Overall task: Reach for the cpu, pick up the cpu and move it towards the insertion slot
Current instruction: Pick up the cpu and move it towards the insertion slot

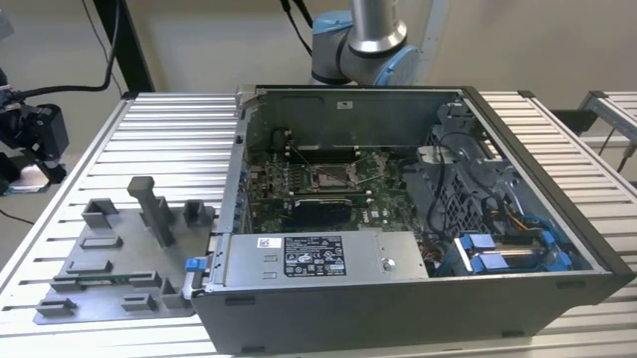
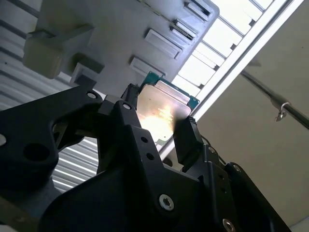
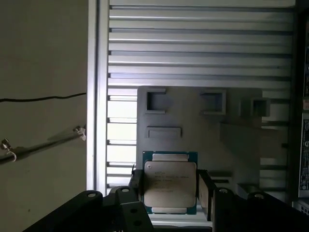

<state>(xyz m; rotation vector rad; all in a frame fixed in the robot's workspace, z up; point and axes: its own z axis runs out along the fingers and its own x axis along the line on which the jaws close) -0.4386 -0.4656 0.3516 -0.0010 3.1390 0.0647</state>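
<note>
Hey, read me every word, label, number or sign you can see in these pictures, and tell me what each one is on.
Chip, gripped in the hand: faint lines of print on its metal face, too blurred to read.
Black sticker on the metal power box: print too small to read.
White sticker on the same box: too small to read.
Nothing here can be quoted word for word.

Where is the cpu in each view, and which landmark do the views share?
Exterior view: probably the pale patch in the gripper, at the exterior view's far left.
Second wrist view: the cpu, clamped between the fingers.
First wrist view: the cpu, likewise clamped.
Shared landmark: the grey fixture plate.
</note>
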